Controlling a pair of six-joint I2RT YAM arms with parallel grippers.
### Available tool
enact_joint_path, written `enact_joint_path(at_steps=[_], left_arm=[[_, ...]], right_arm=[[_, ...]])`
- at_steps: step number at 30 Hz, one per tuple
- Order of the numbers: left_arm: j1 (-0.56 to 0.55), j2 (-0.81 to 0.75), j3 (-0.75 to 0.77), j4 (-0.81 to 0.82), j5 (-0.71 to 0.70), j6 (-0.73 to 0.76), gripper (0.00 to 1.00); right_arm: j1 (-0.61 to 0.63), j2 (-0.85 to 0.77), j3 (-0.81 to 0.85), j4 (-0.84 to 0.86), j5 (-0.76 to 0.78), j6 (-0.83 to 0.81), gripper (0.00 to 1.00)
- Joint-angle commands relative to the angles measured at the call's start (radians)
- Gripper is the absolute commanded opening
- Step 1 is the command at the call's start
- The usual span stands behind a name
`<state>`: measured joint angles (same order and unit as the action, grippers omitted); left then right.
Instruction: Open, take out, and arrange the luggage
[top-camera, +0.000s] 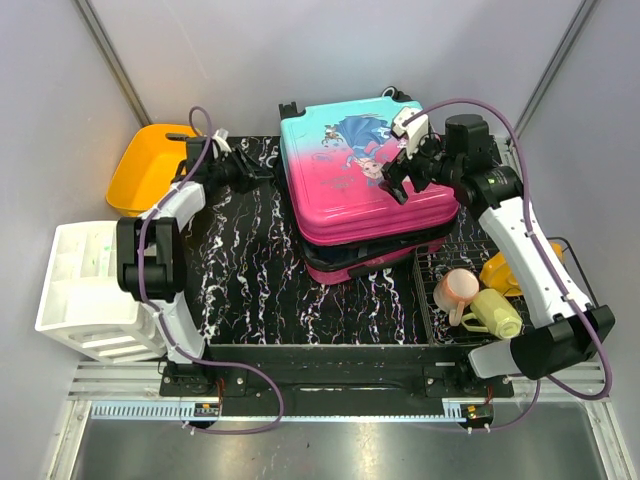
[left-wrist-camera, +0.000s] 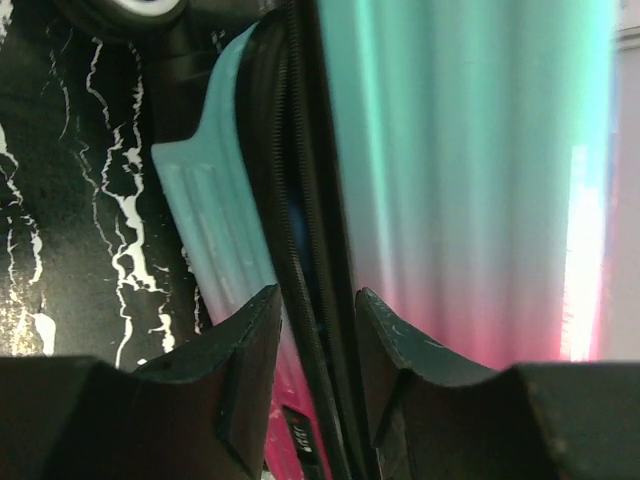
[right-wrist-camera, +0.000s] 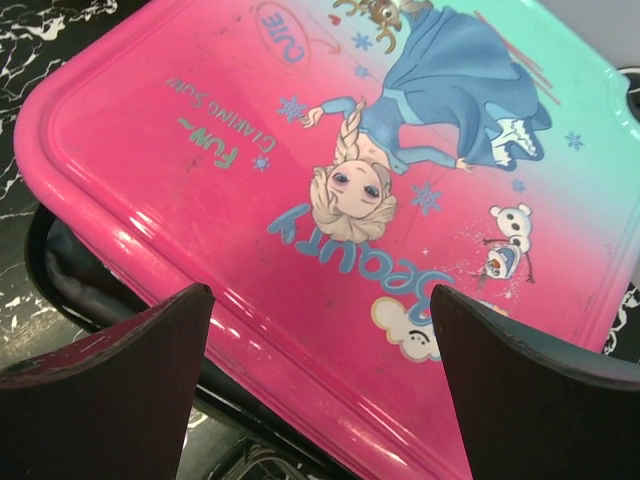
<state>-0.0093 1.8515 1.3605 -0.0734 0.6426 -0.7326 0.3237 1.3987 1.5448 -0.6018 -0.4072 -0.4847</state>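
One pink cup (top-camera: 458, 288) lies in the rack (top-camera: 428, 300) beside the luggage (top-camera: 350, 190).

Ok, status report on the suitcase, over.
Left gripper straddling the zipper seam of the suitcase, grip unclear. Right gripper open wide over the lid. Lid not lifted, nothing on it.

Top view high behind, looking down over whole worktop (top-camera: 250, 270), left wrist view tight against luggage (left-wrist-camera: 460, 180) side seam, right wrist close above its lid, luggage shared by all.

Left end effector (left-wrist-camera: 318, 295) jaws narrow-set – right end effector (right-wrist-camera: 320, 295) spread wide – 2 arms outstretched.
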Motion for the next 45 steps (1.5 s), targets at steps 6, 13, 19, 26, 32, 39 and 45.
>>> enact_joint_path(at_steps=[6,13,19,26,32,39,45], left_arm=[[-0.026,0.106,0.061,0.058,0.028,0.053,0.38],[-0.050,0.156,0.088,0.061,0.022,0.050,0.45],[-0.073,0.196,0.109,0.053,0.008,0.059,0.48],[-0.095,0.227,0.117,0.063,0.012,0.050,0.60],[-0.116,0.112,0.141,0.077,0.043,0.109,0.77],[-0.175,0.025,0.275,-0.117,-0.024,0.248,0.82],[-0.202,0.005,0.339,-0.174,-0.049,0.253,0.82]], right_arm=[[0.014,0.011,0.044,-0.049,-0.008,-0.017,1.00],[0.015,0.028,0.051,-0.047,-0.007,-0.022,1.00],[0.014,0.031,0.051,-0.044,-0.005,-0.028,1.00],[0.017,0.034,0.047,-0.041,-0.019,-0.040,1.00],[0.026,0.042,0.073,-0.049,-0.012,-0.081,1.00],[0.092,0.082,0.185,-0.092,0.143,-0.114,1.00],[0.120,0.079,0.305,-0.096,0.154,-0.124,1.00]])
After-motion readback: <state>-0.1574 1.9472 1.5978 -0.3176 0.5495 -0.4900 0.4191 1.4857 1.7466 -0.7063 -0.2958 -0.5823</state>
